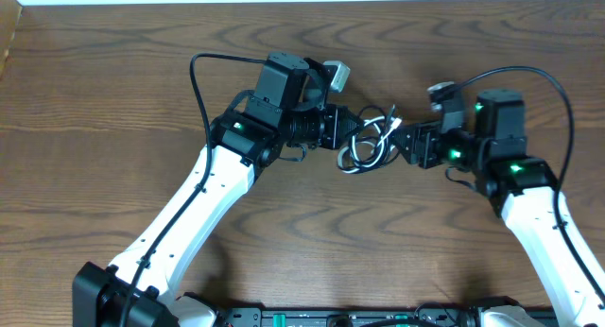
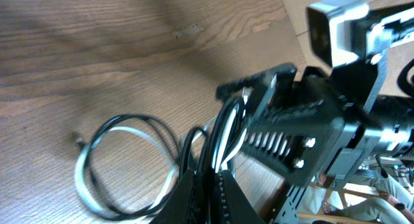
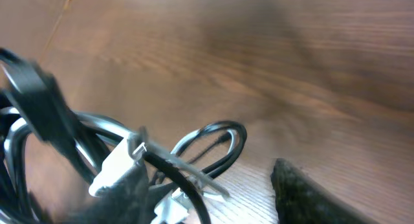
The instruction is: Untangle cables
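Observation:
The black and white cables [image 1: 369,141] hang tangled above the wooden table between my two grippers. My left gripper [image 1: 350,131] comes in from the left and is shut on black strands of the bundle [image 2: 208,185]. In the left wrist view a loop of the black cable [image 2: 139,119] and the white cable [image 2: 80,179] hangs above the table to the left of the fingers. My right gripper [image 1: 401,144] is at the bundle's right side, open [image 3: 207,179]. A white plug [image 3: 118,164] and black loops [image 3: 226,130] sit by its left finger.
The wooden table [image 1: 113,91] extends around the arms. The right arm's black gripper body [image 2: 291,133] is close in front of the left wrist camera. Thick black arm cables arc over both arms [image 1: 200,81] [image 1: 558,91].

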`<action>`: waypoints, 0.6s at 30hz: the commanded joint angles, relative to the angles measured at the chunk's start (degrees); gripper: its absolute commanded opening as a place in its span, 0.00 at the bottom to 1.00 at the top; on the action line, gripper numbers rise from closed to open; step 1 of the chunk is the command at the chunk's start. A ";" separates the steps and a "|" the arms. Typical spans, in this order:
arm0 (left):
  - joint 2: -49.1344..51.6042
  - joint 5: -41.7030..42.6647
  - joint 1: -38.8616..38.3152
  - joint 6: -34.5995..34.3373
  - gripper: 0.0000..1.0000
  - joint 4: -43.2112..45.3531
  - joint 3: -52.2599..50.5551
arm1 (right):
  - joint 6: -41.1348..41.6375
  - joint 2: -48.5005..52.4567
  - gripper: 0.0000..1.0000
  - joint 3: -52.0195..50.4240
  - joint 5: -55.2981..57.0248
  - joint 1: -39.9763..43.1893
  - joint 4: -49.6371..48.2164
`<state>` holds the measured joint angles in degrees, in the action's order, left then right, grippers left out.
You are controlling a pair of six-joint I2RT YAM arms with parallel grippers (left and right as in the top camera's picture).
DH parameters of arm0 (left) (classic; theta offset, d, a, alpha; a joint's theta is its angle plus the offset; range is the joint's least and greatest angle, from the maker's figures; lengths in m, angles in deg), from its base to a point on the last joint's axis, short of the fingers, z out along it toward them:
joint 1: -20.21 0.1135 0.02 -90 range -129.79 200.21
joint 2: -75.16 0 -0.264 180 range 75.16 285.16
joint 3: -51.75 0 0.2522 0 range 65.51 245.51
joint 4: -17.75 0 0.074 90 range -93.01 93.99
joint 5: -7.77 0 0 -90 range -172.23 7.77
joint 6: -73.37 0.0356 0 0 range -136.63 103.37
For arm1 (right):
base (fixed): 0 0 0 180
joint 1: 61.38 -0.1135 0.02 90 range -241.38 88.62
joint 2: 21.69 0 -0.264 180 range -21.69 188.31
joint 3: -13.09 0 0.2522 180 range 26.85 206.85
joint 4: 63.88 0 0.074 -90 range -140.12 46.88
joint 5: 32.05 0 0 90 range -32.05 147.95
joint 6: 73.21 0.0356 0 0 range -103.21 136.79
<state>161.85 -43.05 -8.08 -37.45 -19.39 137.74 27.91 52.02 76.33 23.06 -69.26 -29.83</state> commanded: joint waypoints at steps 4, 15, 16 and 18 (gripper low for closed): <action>-0.74 2.86 -0.11 -0.92 0.08 -0.24 0.39 | 0.63 2.08 0.01 0.87 4.35 -4.66 1.25; -2.67 -23.37 4.28 5.75 0.08 -17.42 0.39 | 4.13 3.23 0.01 0.87 40.57 -4.87 13.14; -2.69 -26.62 4.92 5.75 0.08 -18.62 0.39 | 4.13 3.23 0.01 0.87 40.59 -4.87 13.27; -2.69 -30.45 6.19 5.75 0.07 -19.76 0.39 | 4.92 3.23 0.01 0.87 41.24 -4.85 13.66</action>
<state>160.98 -59.11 -4.37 -33.32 -37.47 137.76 30.24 54.86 76.43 55.67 -74.14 -16.82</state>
